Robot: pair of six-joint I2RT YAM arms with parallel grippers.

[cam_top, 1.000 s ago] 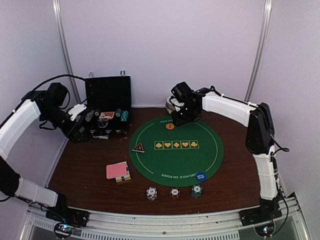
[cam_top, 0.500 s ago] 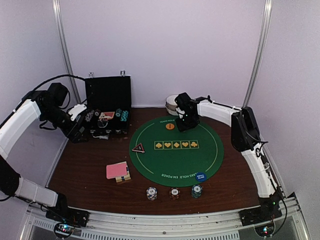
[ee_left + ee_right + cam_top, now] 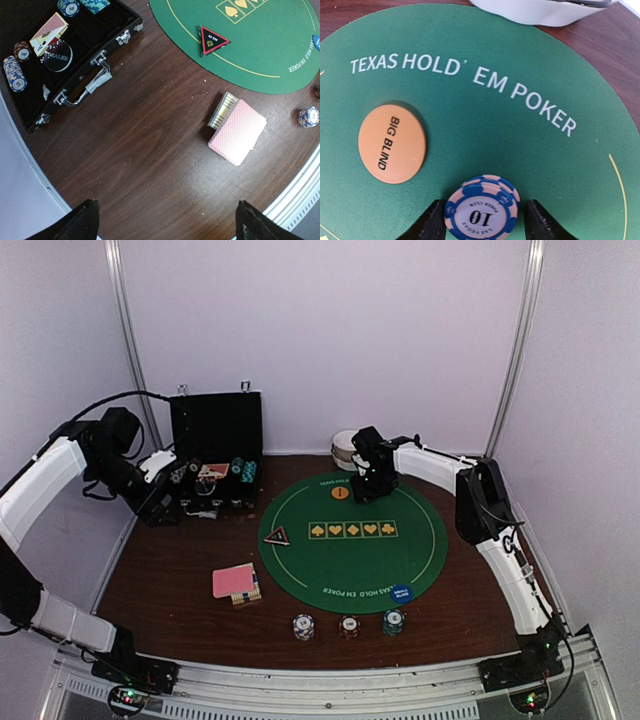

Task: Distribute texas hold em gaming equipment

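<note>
Standing on the mat point(image 3: 485, 130) just beside the orange button point(image 3: 392, 143), the chips point(image 3: 482, 210) are loose between the right gripper's opening fingers — a nudge could topple them. Left gripper point(image 3: 168, 221) — wide, empty.

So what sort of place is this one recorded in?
Probably a robot test cell dressed as a card table, not a casino: bare white walls around a wooden table, a green Texas Hold'em mat, a black chip case, and the right gripper opening around a poker chip on it.
</note>
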